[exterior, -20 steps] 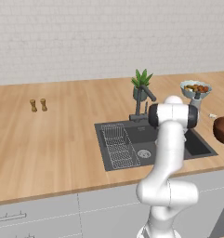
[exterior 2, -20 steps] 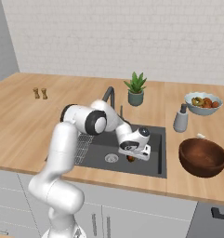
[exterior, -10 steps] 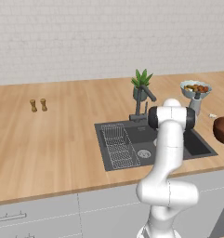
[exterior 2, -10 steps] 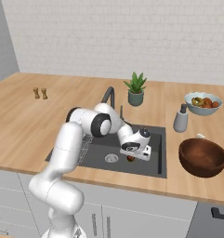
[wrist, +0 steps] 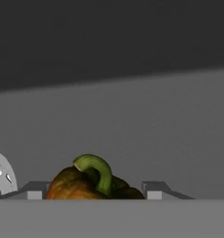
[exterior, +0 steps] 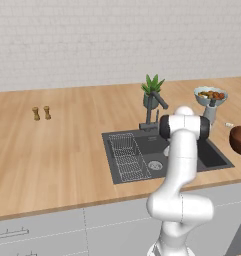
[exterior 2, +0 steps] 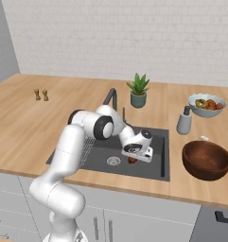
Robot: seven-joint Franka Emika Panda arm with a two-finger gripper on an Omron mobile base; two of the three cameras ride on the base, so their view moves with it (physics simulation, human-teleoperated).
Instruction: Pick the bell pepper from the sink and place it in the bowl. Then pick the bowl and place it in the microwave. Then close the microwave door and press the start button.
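Red-orange and green-stemmed, the bell pepper (wrist: 92,182) sits low in the sink (exterior 2: 155,168), near its front wall and right of the drain (exterior 2: 113,161). My gripper (wrist: 93,190) is down over it, 1 fingertip (wrist: 34,189) on each side, jaws spread around the pepper; I cannot tell if they touch it. Step 1, the pick, is in hand. Next I judge: squeeze, lift clear, carry right to the bowl (exterior 2: 206,159) on the counter.
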